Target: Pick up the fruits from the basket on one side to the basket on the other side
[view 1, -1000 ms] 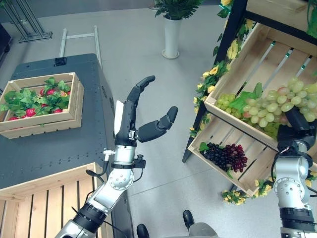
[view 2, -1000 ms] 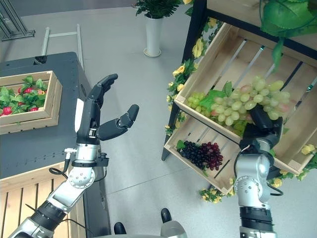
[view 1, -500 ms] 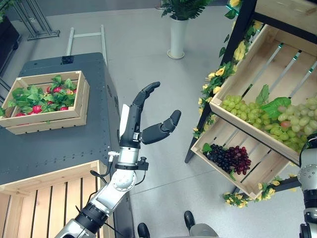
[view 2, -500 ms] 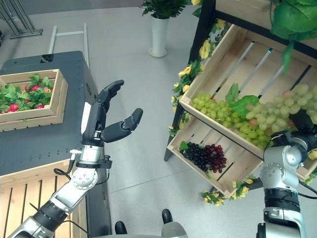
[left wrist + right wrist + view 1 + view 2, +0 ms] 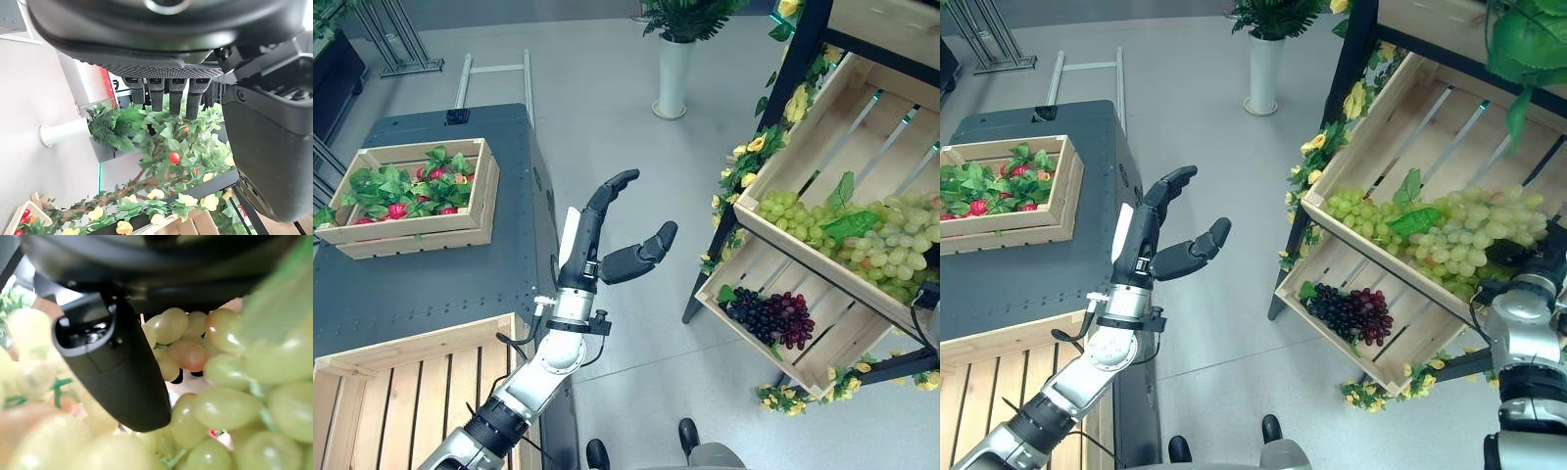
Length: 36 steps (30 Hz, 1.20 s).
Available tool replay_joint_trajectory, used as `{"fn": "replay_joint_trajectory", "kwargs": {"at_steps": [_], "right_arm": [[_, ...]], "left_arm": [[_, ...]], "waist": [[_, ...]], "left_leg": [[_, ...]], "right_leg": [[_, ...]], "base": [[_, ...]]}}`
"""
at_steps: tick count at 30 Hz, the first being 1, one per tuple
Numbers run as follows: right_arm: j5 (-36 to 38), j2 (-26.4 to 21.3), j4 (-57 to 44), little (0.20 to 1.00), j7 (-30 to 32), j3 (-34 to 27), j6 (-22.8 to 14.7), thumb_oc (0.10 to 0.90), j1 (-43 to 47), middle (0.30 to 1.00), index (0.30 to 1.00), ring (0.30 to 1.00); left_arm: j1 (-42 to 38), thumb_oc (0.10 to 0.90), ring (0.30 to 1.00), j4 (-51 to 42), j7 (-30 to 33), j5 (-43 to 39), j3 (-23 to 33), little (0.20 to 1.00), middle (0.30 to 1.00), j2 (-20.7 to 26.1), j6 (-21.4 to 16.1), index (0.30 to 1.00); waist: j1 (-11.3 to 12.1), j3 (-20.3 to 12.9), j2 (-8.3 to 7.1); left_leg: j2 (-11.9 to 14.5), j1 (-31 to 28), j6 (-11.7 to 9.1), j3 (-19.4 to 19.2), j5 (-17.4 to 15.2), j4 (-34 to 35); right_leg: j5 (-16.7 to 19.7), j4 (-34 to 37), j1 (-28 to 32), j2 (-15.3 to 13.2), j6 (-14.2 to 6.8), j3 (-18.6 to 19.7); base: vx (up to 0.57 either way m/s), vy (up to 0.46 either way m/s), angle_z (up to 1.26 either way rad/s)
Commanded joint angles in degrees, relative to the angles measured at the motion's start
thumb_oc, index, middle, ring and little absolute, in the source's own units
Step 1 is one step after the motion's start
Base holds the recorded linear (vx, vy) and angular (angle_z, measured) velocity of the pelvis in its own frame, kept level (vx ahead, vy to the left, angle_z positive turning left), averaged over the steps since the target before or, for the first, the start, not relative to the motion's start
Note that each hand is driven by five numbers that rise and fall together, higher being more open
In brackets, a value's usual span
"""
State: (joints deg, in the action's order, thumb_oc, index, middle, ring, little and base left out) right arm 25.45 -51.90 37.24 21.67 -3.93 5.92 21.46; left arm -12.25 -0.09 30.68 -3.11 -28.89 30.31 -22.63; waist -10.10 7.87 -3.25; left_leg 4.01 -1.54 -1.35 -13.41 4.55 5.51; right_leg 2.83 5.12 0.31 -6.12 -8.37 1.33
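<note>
Left eye view: left hand (image 5: 587, 253) raised above the floor between the dark table (image 5: 431, 284) and the shelf, fingers straight and spread, thumb apart, holding nothing. Green grapes (image 5: 862, 230) heaped along the low front edge of the upper crate (image 5: 832, 108) on the shelf, long axis following that edge, well apart from this hand and to its right. Dark grapes (image 5: 771, 313) in the lower crate (image 5: 842, 338) beneath. Empty crate (image 5: 401, 392) at the near left; crate of red fruit and leaves (image 5: 411, 230) on the table's far left corner. Right eye view: right hand (image 5: 1545, 257) at the right end of the green bunch, pushed in under it, hence judged by far the nearer hand; fingers buried among the grapes, so open or closed cannot be told. Coming move, as judged: setting the bunch down in the upper crate. Left wrist view: fingers (image 5: 169, 100) in a straight row with nothing between them and the thumb, confirming an empty hand; beyond them a leafy plant (image 5: 166, 142) with yellow flowers (image 5: 156, 194), not distinguishable from above. Right wrist view: thumb (image 5: 117, 372) touching green grapes on every side, with a reddish one just beside it; contact shown here and nowhere else, grasp itself undecided.
</note>
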Motion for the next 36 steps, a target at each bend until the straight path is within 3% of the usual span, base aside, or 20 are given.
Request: {"fn": "replay_joint_trajectory", "kwargs": {"at_steps": [1,7,16,20,24,30,36], "right_arm": [[-9.05,-6.51,2.21,0.9,-4.77,5.22,-1.1,0.8,10.08,0.9,0.9,0.9],[-15.54,-7.52,0.64,0.9,-4.28,7.86,2.32,0.8,11.04,0.9,0.9,0.9],[-34.43,-13.44,-2.37,0.9,-8.88,11.73,6.5,0.8,12.48,0.9,0.9,0.9],[-41.85,-17.54,-3.74,0.9,-13.35,14.83,5.6,0.8,13.89,0.9,0.9,0.9],[-53.05,-22.98,-6.23,0.9,-16.98,17.38,2.13,0.8,12.87,0.9,0.9,0.9],[-60.02,-26.69,-9.26,0.9,-16.34,18.17,-0.95,0.8,11.81,0.9,0.9,0.9],[-62.01,-27.66,-13.26,0.9,-13.8,15.6,-2.22,0.8,9.79,0.9,0.9,0.9]], "left_arm": [[-10.3,0.8,0.9,-1.65,-0.6,-0.16,-1.21,0.9,0.9,-0.58,-3.77,0.9],[-10.51,0.8,0.9,-2.33,-4.54,-2.41,-1.71,0.9,0.9,-0.47,-5.49,0.9],[-10.86,0.8,0.9,-3.86,-8.7,-3.97,-4.44,0.9,0.9,-0.29,-7.35,0.9],[-10.94,0.8,0.9,-4.09,-9.84,-4.15,-5.32,0.9,0.9,-0.18,-8.34,0.9],[-10.26,0.8,0.9,-4.88,-10.22,-4.18,-5.68,0.9,0.9,-0.02,-8.48,0.9],[-10.56,0.8,0.9,-5.53,-10.34,-4.31,-6.11,0.9,0.9,0.07,-7.73,0.9],[-10.67,0.8,0.9,-5.46,-10.4,-4.28,-5.85,0.9,0.9,-0.06,-7.61,0.9]], "waist": [[3.67,-4.56,-1.24],[3.43,-4.34,-1.39],[1.5,-4.1,-1.26],[0.45,-4.28,-1.43],[-0.85,-4.86,-1.69],[-2.06,-5.51,-1.83],[-2.94,-5.95,-1.69]], "left_leg": [[1.92,-1.81,-1.94,2.94,-5.36,-0.51],[1.86,-1.75,-1.89,2.53,-5.34,-0.51],[2.16,-1.99,-1.92,0.65,-5.54,-0.51],[2.37,-2.06,-2.01,-0.39,-5.64,-0.51],[2.61,-2.34,-2.02,-1.6,-5.81,-0.51],[2.93,-2.45,-2.12,-2.72,-5.99,-0.51],[3.11,-2.48,-2.08,-3.43,-6.08,-0.51]], "right_leg": [[1.78,-0.12,-1.72,3.03,1.67,-4.32],[1.91,-0.12,-1.86,2.99,1.43,-4.15],[2.15,-0.12,-2.31,3.49,0.92,-2.06],[2.24,-0.12,-2.65,3.84,0.7,-0.9],[2.23,-0.12,-2.9,4.25,0.51,0.42],[2.26,-0.12,-3.27,4.65,0.18,1.29],[2.25,-0.12,-3.57,4.91,-0.01,2.01]], "base": [[-0.01,-0.009,0.06],[0.0,-0.002,0.01],[-0.04,0.006,-0.02],[-0.03,0.016,-0.11],[0.0,0.015,-0.07],[0.0,0.005,-0.09],[0.0,0.008,-0.06]]}}
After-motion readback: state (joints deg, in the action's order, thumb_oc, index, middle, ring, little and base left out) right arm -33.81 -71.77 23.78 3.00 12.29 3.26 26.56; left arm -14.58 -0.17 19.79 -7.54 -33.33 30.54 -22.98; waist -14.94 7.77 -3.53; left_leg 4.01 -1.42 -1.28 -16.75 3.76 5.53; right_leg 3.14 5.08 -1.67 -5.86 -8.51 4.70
